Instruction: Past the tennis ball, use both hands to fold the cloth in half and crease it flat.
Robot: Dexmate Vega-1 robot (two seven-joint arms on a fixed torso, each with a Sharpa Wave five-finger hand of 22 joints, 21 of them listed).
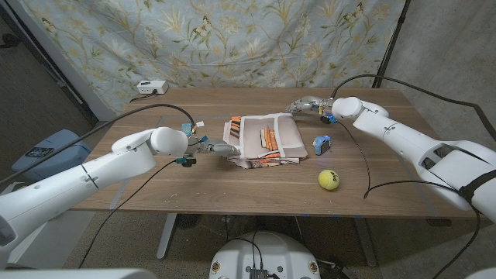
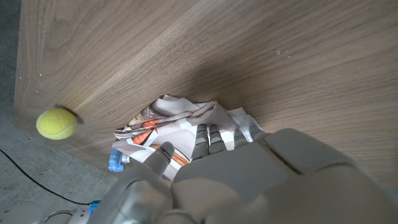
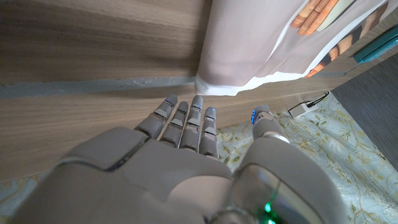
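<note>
A: How far along can the fold be judged to be?

B: The white cloth with orange and brown printed stripes (image 1: 267,139) is seen lying near the middle of the wooden table (image 1: 232,190), beyond the yellow-green tennis ball (image 1: 328,180). It appears already doubled over, with a rumpled layer showing along its near edge, so the fold seems made but not yet neat. The creasing flat is judged to be left.

A: And how are the hands placed?

B: The left hand (image 1: 215,146) is stretched in from the cloth's left side, its fingers (image 2: 214,135) laid on or against the bunched edge; whether anything is pinched cannot be told. The right hand (image 1: 308,104) is held at the far right corner of the cloth, fingers extended and spread, with nothing grasped, the fingertips (image 3: 186,112) just short of the hem.

A: Anything else nearby?

B: A small blue object (image 1: 322,143) is seen just beside the cloth's right edge, between it and the ball.
</note>
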